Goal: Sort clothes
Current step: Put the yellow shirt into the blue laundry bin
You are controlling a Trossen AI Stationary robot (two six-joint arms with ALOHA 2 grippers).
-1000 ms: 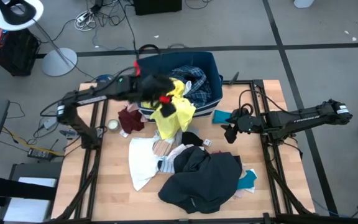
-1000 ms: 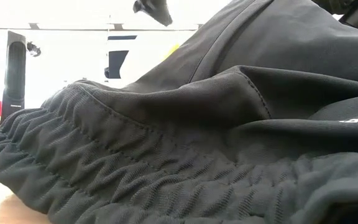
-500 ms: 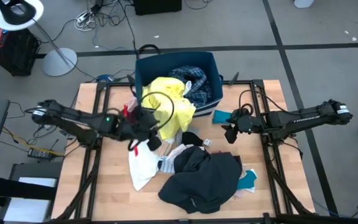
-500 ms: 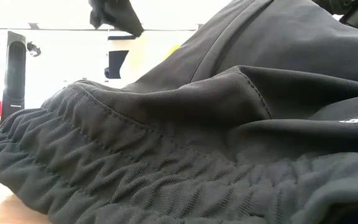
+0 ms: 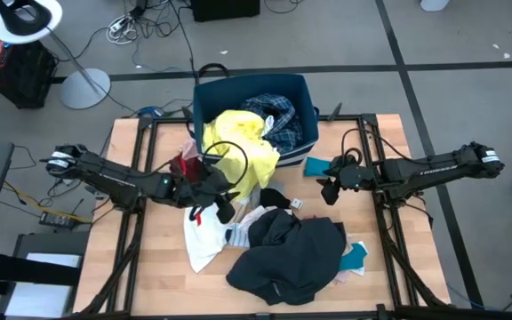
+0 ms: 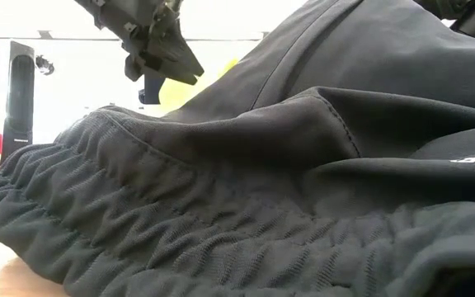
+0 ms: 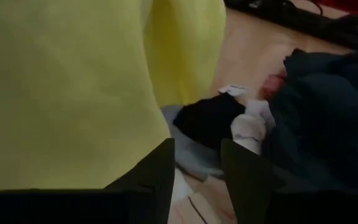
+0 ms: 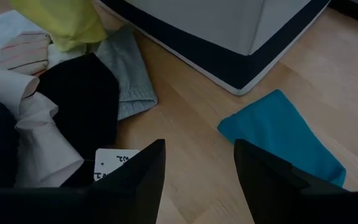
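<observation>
The clothes lie in a heap on the table: a big dark grey garment (image 5: pixel 287 253) nearest the front, a white one (image 5: pixel 203 236), a black one (image 5: pixel 274 197), a maroon one (image 5: pixel 185 167) and teal pieces (image 5: pixel 316 166). A yellow garment (image 5: pixel 238 147) drapes over the near rim of the navy bin (image 5: pixel 207 93); blue plaid (image 5: pixel 278 116) lies inside. My left gripper (image 5: pixel 220 200) hangs open just off the yellow garment's lower edge, above the white and black clothes (image 7: pixel 210 118). My right gripper (image 5: pixel 330 191) waits open over bare wood beside a teal piece (image 8: pixel 284 137).
The dark grey garment (image 6: pixel 303 165) fills the low view, with my left gripper (image 6: pixel 171 62) above it. Bare wood shows along the table's left side (image 5: pixel 140 267) and at its right (image 5: pixel 389 240). A lamp stand and cables are on the floor beyond.
My left gripper has come from the bin toward the table's near edge, sinking and rolling as it went. The yellow garment, which hung down the bin's front under the gripper, now lies draped over the bin's near rim, apart from the gripper.
</observation>
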